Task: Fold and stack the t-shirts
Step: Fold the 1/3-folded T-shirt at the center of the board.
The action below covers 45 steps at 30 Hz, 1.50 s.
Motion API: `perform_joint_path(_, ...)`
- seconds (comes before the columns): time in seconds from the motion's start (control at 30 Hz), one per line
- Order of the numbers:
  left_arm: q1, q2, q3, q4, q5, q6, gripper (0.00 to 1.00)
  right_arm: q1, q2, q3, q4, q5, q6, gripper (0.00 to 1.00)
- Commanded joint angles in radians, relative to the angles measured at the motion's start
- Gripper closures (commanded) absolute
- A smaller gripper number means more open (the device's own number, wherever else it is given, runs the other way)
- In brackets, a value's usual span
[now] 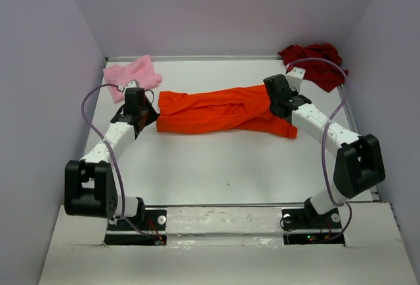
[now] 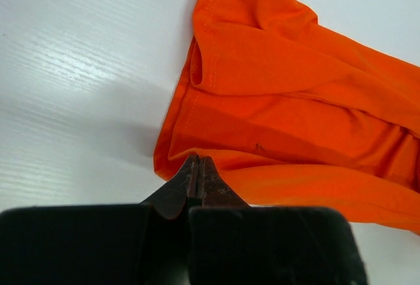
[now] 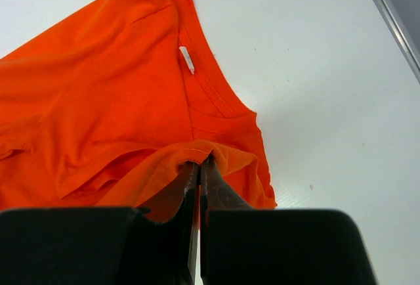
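The bright orange t-shirt point(image 1: 216, 109) lies stretched across the middle of the white table, partly folded lengthwise. My left gripper point(image 1: 152, 117) is shut on its left hem corner; in the left wrist view the closed tips point(image 2: 198, 161) meet the orange cloth point(image 2: 295, 101), whose edge is lifted off the table. My right gripper point(image 1: 275, 106) is shut on a hem fold near the collar end; in the right wrist view the cloth point(image 3: 98, 88) drapes over the tips point(image 3: 199, 164). The light pink t-shirt point(image 1: 134, 73) lies crumpled at back left. The dark red t-shirt point(image 1: 314, 62) lies crumpled at back right.
The table has a raised rail along the back point(image 1: 197, 57) and a right edge point(image 3: 387, 16). Grey walls enclose the sides and back. Bare white table point(image 1: 216, 167) lies between the orange shirt and the arm bases.
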Motion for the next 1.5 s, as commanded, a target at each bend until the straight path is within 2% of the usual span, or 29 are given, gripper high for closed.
perform_joint_path(0.0, 0.009, 0.048, 0.083, 0.056, 0.018, -0.013, 1.0, -0.019, 0.051, 0.075, 0.07, 0.073, -0.027, 1.0)
perform_joint_path(0.43, 0.012, 0.341, 0.382, 0.008, -0.022, 0.028, 1.0, -0.104, 0.241, 0.194, 0.116, 0.028, -0.065, 1.0)
perform_joint_path(0.73, 0.046, 0.424, 0.392, 0.025, -0.033, 0.039, 1.0, -0.158, 0.386, 0.3, 0.116, 0.014, -0.088, 0.99)
perform_joint_path(0.77, 0.059, 0.423, 0.39, 0.023, -0.034, 0.035, 1.0, -0.167, 0.393, 0.308, 0.116, 0.008, -0.09, 0.96)
perform_joint_path(0.8, 0.067, 0.412, 0.378, 0.037, -0.013, 0.029, 0.91, -0.168, 0.395, 0.317, 0.116, -0.005, -0.094, 0.89)
perform_joint_path(0.87, 0.087, 0.387, 0.358, 0.065, -0.002, 0.009, 0.74, -0.168, 0.384, 0.32, 0.119, -0.022, -0.099, 0.83)
perform_joint_path(0.9, 0.092, 0.371, 0.349, 0.083, -0.002, 0.004, 0.58, -0.168, 0.374, 0.317, 0.126, -0.032, -0.119, 0.77)
perform_joint_path(0.97, 0.093, 0.326, 0.327, 0.086, -0.007, 0.004, 0.48, -0.168, 0.344, 0.299, 0.162, -0.078, -0.149, 0.66)
perform_joint_path(1.03, 0.093, 0.3, 0.326, 0.086, -0.01, 0.01, 0.36, -0.168, 0.323, 0.288, 0.189, -0.12, -0.177, 0.47)
perform_joint_path(1.1, 0.093, 0.277, 0.327, 0.086, 0.019, 0.019, 0.27, -0.168, 0.294, 0.265, 0.197, -0.151, -0.179, 0.37)
perform_joint_path(1.33, 0.086, 0.157, 0.278, 0.146, 0.149, -0.013, 0.26, -0.157, 0.205, 0.202, 0.194, -0.306, -0.166, 0.34)
perform_joint_path(1.47, 0.061, 0.117, 0.24, 0.186, 0.162, -0.016, 0.26, -0.138, 0.223, 0.182, 0.168, -0.364, -0.133, 0.34)
